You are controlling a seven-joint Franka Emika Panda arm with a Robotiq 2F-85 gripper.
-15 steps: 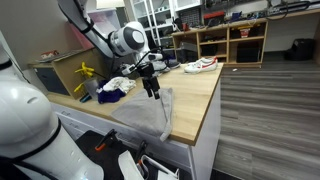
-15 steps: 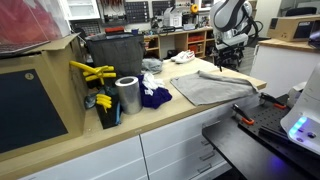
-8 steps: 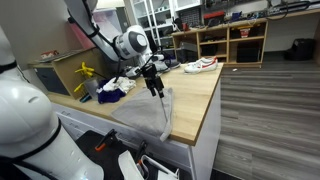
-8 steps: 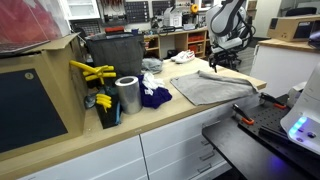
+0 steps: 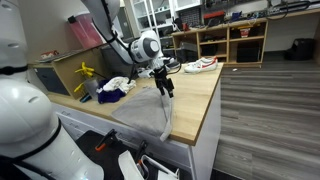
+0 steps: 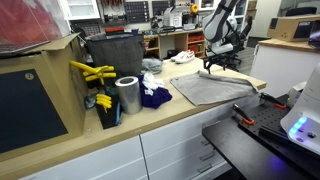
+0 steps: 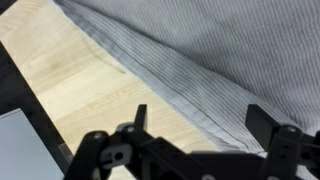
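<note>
Air above the grey cloth (image 6: 212, 90) is free — it lies flat, one low fold along its edge. In an exterior view, bare counter (image 5: 198, 98) runs right of the cloth, passable up to the shoe (image 5: 200, 65) at the far end. Left of frame is crowded: blue rags (image 6: 155, 97) just beside the cloth, then silvery can (image 6: 127, 95), black bin (image 6: 113, 55), yellow clamps (image 6: 90, 72). Wrist view, upper left — bare wood.

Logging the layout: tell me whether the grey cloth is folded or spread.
Spread: the grey cloth lies flat across the counter in both exterior views, one edge looks doubled over.
</note>
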